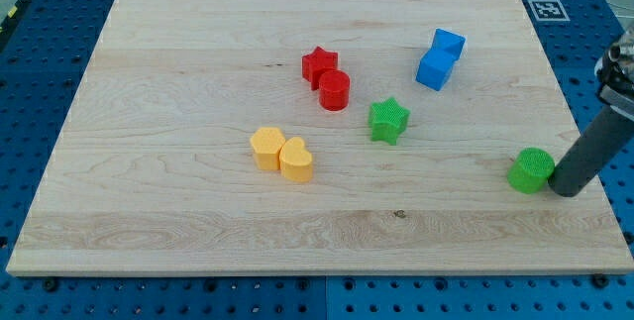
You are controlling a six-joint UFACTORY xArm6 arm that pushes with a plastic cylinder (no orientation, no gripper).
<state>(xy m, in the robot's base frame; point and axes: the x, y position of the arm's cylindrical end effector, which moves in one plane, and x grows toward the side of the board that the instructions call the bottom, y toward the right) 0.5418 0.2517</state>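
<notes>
My tip [567, 191] sits low at the view's right, just beside the green cylinder [531, 170], on that block's right flank; touching or a hair apart, I cannot tell. The rod is a bare dark shaft with nothing to open or close, and it holds nothing.

The green cylinder stands near the board's right edge [580, 142], with a band of bare wood below it down to the bottom edge; wide bare wood stretches from it toward the view's left.

Green star [388, 120] near mid-board, well apart from the cylinder; red cylinder [334, 91] up and left of it, touching the red star [319, 64] above. Two blue cubes [440, 58] touch each other (one stacked toward the view's top right), nearer the top edge. A yellow hexagon-like block [266, 148] and a yellow heart [295, 160] sit pressed together left of centre.

The wooden board [168, 82] lies on a blue pegboard table [40, 82]; the board's left third and bottom strip are bare wood.
</notes>
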